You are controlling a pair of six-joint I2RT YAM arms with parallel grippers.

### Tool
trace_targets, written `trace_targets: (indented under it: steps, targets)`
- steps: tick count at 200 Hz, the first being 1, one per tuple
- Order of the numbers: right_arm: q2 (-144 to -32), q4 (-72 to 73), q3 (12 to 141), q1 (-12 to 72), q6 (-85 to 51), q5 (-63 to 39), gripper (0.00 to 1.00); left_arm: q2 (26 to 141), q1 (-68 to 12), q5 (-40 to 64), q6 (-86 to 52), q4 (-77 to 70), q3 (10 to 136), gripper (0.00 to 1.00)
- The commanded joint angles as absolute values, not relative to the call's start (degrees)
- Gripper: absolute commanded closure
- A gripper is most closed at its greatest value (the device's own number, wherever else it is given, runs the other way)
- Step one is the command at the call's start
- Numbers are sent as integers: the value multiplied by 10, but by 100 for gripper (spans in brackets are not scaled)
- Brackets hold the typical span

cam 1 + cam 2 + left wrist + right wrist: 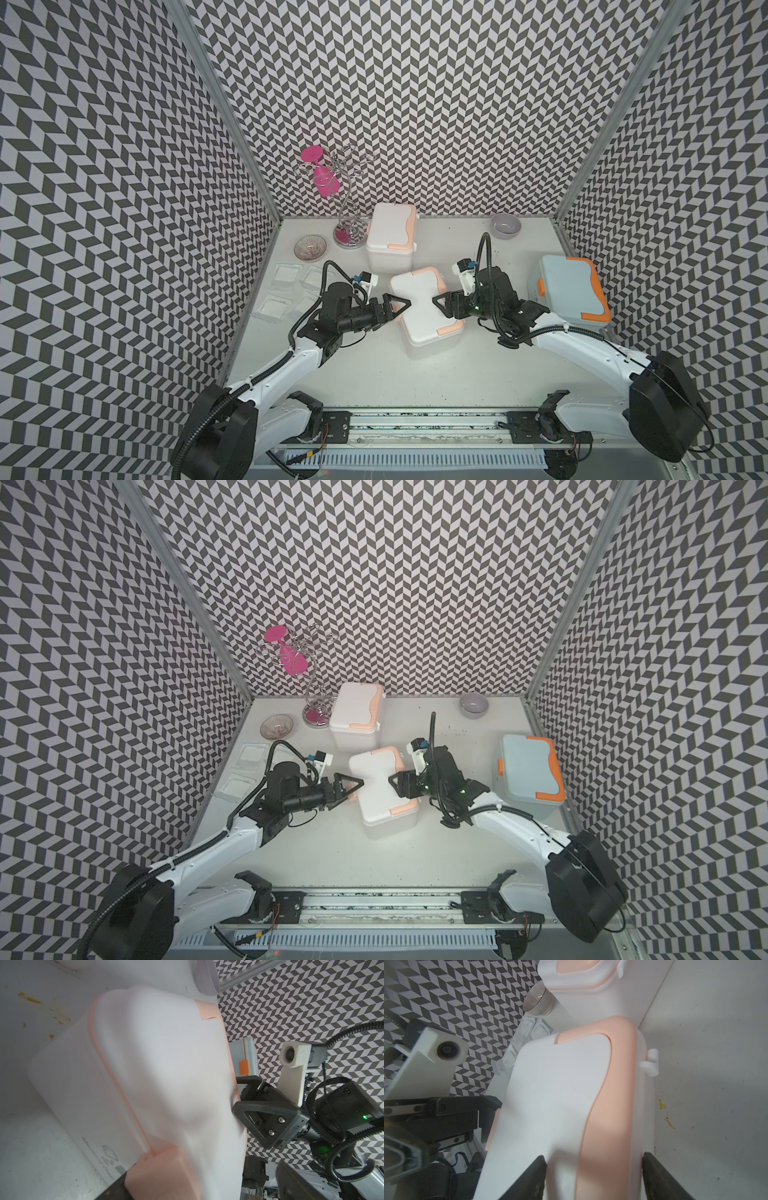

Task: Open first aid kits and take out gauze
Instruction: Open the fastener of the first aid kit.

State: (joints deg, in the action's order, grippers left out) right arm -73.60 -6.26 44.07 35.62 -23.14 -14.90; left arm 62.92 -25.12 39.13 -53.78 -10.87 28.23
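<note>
Three first aid kits stand on the tabletop (374, 374), all with lids down. The middle first aid kit (419, 309), white with peach trim, sits between the two arms. Its long axis runs from the back wall toward the robot, with the near end swung a little to the robot's right. Its peach handle wraps the far end and the right side, and its peach latch (353, 789) faces the left arm.

The left hand (405, 303) is at that latch with its fingers apart, one above the lid edge and one lower; whether either touches the latch I cannot tell. The right hand (438, 302) is clamped on the handle side of the same kit. In the right wrist view one finger (538, 1176) lies on the white lid and the other presses the wall outside the peach band.

Low on this kit's wall is a faint logo with a line of print (107, 1157), too blurred to read.

The back first aid kit (390, 232), also white and peach, stands against the back wall. The blue first aid kit (571, 291), with orange trim, stands at the tabletop's right edge, its orange latch (541, 286) facing the middle kit.

The gauze pads (286, 276), in clear wrappers, lie flat by the left wall, outside every kit, between a ribbed glass bowl (310, 248) and the left arm. A wire glass rack (347, 208) holding an upturned pink wine glass (323, 183) stands beside the back kit. A grey bowl (505, 225) sits near the back wall.
</note>
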Motion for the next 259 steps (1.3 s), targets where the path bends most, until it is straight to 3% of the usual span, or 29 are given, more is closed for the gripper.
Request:
trace_targets:
  steps: [1, 99, 141, 259]
  targets:
    - [-755, -120, 428, 366, -227, -150, 30, 621, -255, 378, -520, -104, 311, 2]
    - [-701, -147, 422, 365, -245, -73, 27, 752, -283, 344, -455, -85, 411, 2]
    - [-697, -151, 420, 365, -244, -61, 18, 739, -276, 293, -428, -37, 397, 2]
    - [-716, -134, 418, 365, -241, -74, 18, 677, -236, 272, -421, 9, 309, 8]
